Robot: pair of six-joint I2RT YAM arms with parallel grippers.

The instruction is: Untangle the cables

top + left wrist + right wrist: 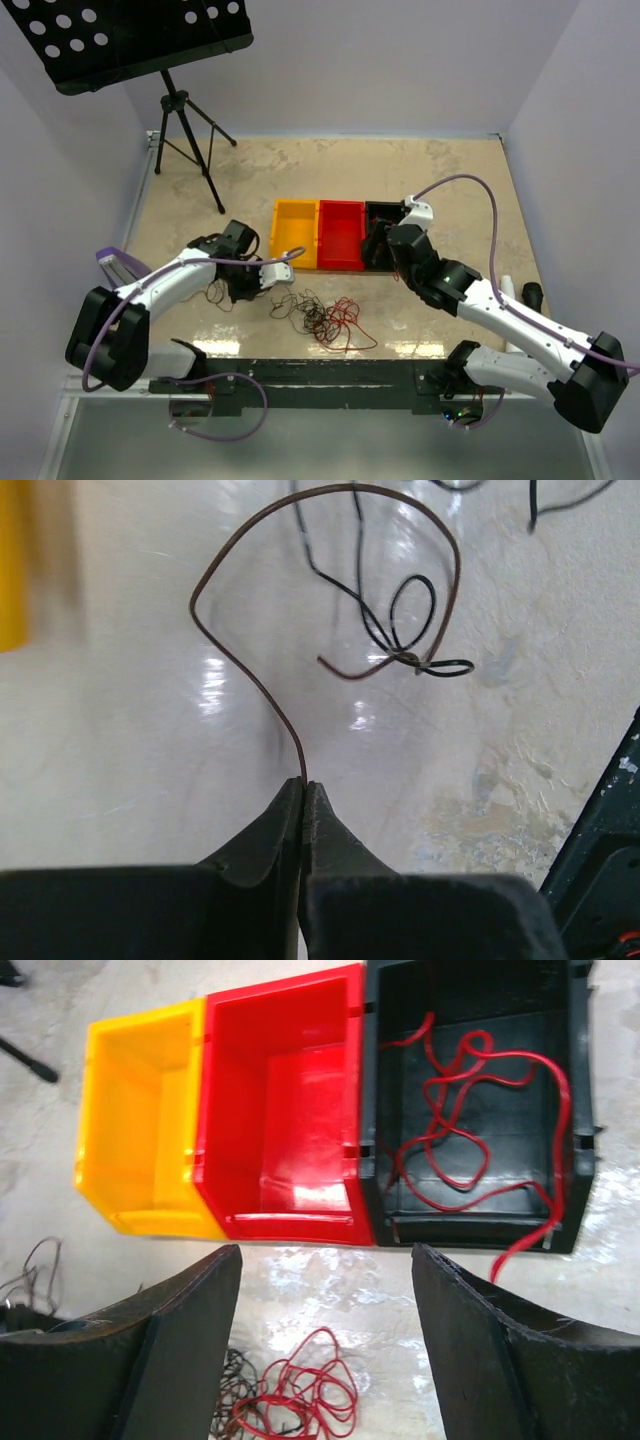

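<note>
A tangle of red and dark cables lies on the table in front of the bins; its red loops show low in the right wrist view. My left gripper is shut on the end of a thin brown cable, which arches up from the gripper's tips and hooks into a looped black cable. My right gripper is open and empty, hovering near the black bin. A red cable lies in that bin, with one end hanging over its front rim.
A yellow bin, a red bin and the black bin stand in a row mid-table. A few loose dark cables lie by the left gripper. A music stand stands at the back left.
</note>
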